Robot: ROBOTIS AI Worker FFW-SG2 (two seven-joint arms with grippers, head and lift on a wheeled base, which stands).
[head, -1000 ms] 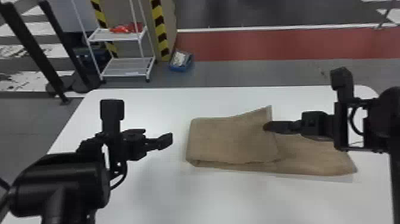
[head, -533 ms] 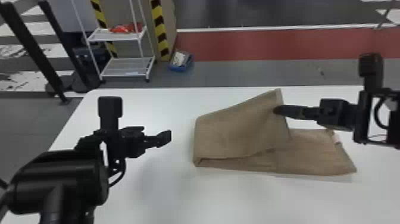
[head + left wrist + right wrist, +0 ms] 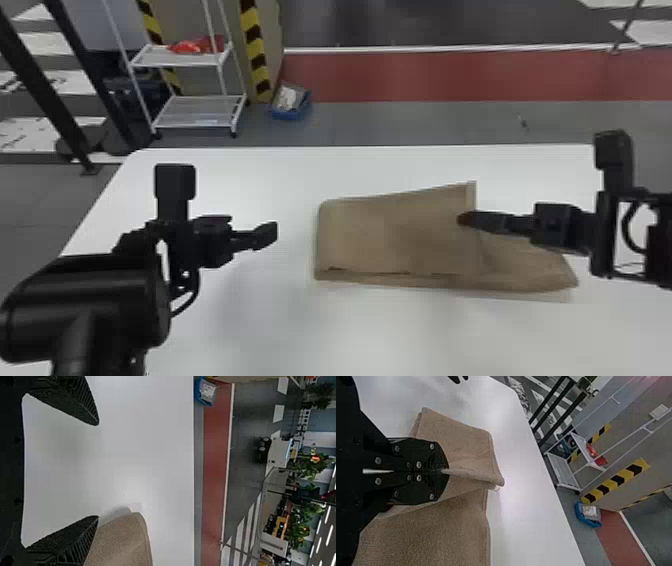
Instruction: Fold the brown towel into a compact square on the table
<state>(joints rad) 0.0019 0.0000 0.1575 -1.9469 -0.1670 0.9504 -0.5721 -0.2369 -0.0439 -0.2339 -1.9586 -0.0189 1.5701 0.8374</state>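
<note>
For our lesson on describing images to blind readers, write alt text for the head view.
A robot's right gripper holds the edge of a partly folded brown towel on a white table. The left gripper waits beside the towel, touching nothing.

Readable texts, labels, brands, numbers, signs: none.
</note>
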